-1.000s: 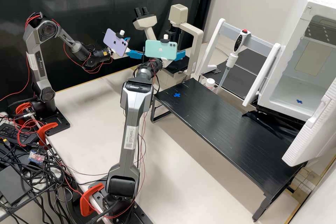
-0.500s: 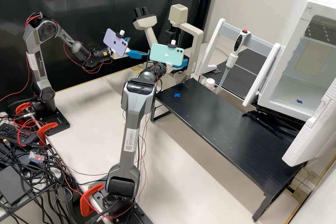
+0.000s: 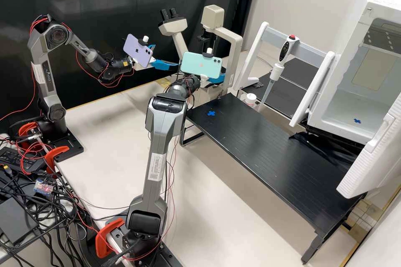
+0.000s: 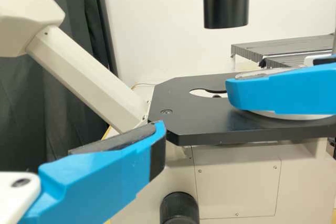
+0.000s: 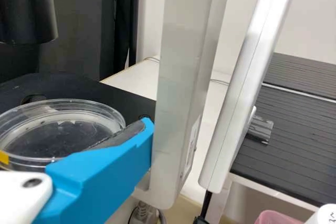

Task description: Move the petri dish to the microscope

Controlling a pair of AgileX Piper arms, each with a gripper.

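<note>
The right gripper (image 3: pixel 217 77), partly behind its teal phone in the high view, is at the microscope (image 3: pixel 236 52). In the right wrist view the clear petri dish (image 5: pixel 60 129) lies against the pad of the right gripper (image 5: pixel 102 174), level at the black stage (image 5: pixel 105 90); whether it rests there I cannot tell. My left gripper (image 3: pixel 167 56) stands open and empty left of the microscope. The left wrist view has a blue finger of the left gripper (image 4: pixel 110 166), and the right gripper's finger (image 4: pixel 283 94) above the stage (image 4: pixel 194 124), partly covering the dish (image 4: pixel 278 115).
The microscope's arm (image 5: pixel 184 87) rises close beside the right gripper; a black tube (image 4: pixel 226 1) hangs over the stage. A pipette (image 3: pixel 275 71) on a white frame, a black raised table (image 3: pixel 267 146) and an open white incubator (image 3: pixel 355 104) stand to the right.
The right gripper has moved right and slightly down in the high view, with most of the travel in the first half second. The left arm has kept still.
</note>
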